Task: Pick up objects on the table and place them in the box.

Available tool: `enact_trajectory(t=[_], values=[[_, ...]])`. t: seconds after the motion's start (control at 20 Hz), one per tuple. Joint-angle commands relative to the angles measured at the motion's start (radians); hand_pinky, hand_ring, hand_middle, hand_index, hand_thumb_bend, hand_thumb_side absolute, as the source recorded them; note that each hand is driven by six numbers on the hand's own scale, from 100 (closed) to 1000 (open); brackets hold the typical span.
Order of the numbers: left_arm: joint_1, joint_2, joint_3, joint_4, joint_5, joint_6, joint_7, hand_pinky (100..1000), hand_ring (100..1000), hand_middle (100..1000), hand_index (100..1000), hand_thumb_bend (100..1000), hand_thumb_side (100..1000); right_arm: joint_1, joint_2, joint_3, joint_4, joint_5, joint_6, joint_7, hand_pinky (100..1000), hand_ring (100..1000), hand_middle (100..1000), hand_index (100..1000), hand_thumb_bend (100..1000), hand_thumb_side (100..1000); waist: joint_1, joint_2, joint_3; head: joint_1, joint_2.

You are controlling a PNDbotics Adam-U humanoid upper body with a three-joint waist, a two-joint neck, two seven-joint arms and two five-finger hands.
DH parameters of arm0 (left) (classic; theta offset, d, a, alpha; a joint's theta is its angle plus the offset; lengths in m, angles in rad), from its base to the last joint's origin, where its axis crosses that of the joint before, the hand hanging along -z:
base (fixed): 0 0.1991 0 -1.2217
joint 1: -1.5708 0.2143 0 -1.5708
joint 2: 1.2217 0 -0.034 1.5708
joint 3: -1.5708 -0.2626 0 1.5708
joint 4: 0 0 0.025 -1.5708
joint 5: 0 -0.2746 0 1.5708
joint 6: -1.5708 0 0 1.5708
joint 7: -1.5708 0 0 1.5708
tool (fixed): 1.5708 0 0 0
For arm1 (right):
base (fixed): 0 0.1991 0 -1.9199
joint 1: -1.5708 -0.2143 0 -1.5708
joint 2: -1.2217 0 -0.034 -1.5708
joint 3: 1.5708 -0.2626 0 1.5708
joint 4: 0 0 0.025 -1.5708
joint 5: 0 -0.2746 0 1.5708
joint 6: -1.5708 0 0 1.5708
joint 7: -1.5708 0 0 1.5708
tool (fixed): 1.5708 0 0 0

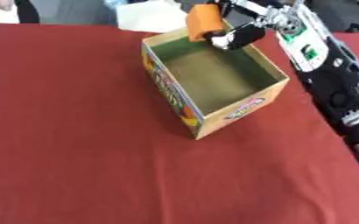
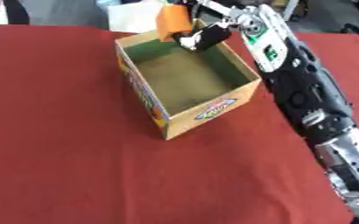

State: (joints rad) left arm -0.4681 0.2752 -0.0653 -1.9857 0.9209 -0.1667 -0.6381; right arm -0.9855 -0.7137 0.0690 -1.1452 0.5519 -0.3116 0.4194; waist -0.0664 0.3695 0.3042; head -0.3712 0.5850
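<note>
One open cardboard box [image 1: 213, 83] sits on the red-covered counter [image 1: 75, 153] in the left eye view, turned at an angle so that a corner points toward the camera. Its outer walls carry colourful printed labels, and its inside is plain brown with a greenish tint on the walls; nothing shows on its floor. The right arm [image 1: 328, 74] (black, with a white and green panel near the wrist) comes in from the right side and reaches up to the far corner of the box. There the right hand [image 1: 236, 37] holds an orange block [image 1: 204, 22] above the box's far rim, its fingers curled round the lower end of the block. The block stands roughly upright and looks clear of the box floor. Pale shapes lie beyond the far edge of the counter, too blurred to name.

In the right eye view the same scene sits slightly further left. The orange block [image 2: 173, 22] again hangs over the far rim of the box [image 2: 186, 83], clamped in the fingers of the right hand [image 2: 205, 37]. More of the right arm [image 2: 305, 96] shows here, down to its silver joints near the lower right corner. The left hand shows in neither view.
</note>
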Motion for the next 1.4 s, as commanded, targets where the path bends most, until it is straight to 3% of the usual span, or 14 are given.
enact_trajectory(t=[0.05,0.45,0.65,0.95,1.0,1.15,1.4], values=[[-0.015,0.006,0.008,-0.014,-0.012,-0.002,-0.007,618,938,1000,824,100,654,-0.073,0.013,0.010,0.069,0.041,-0.008,0.016,691,787,483,721,100,401,0.003,-0.015,-0.004,0.005,-0.016],[-0.013,0.004,0.011,-0.014,-0.020,0.001,-0.003,619,938,1000,824,100,655,-0.109,0.053,0.023,0.206,0.158,-0.048,0.015,711,799,522,737,100,453,0.003,-0.014,-0.012,0.002,-0.020],[-0.011,0.002,0.012,-0.014,-0.025,0.003,-0.004,618,939,1000,824,100,655,-0.107,0.063,0.027,0.215,0.192,-0.073,0.003,739,845,608,820,148,493,0.004,-0.013,-0.012,0.000,-0.019],[-0.007,0.001,0.011,-0.014,-0.030,0.007,-0.004,618,940,1000,824,100,655,-0.109,0.061,0.032,0.199,0.242,-0.081,-0.001,788,895,721,885,277,624,0.004,-0.017,-0.018,0.001,-0.013],[-0.006,0.001,0.012,-0.014,-0.029,0.008,-0.003,618,940,1000,824,100,656,-0.108,0.059,0.033,0.195,0.254,-0.080,-0.004,814,908,747,900,331,636,0.005,-0.019,-0.019,0.001,-0.012],[-0.002,0.001,0.012,-0.014,-0.029,0.010,0.002,619,940,1000,824,100,656,-0.106,0.057,0.033,0.181,0.287,-0.079,-0.011,824,912,754,913,359,630,0.007,-0.026,-0.025,0.002,-0.008],[0.004,-0.001,0.011,-0.014,-0.026,0.015,0.007,620,940,1000,824,100,655,-0.101,0.059,0.025,0.147,0.263,-0.082,-0.020,804,904,709,907,322,519,0.012,-0.039,-0.036,0.005,0.000]])
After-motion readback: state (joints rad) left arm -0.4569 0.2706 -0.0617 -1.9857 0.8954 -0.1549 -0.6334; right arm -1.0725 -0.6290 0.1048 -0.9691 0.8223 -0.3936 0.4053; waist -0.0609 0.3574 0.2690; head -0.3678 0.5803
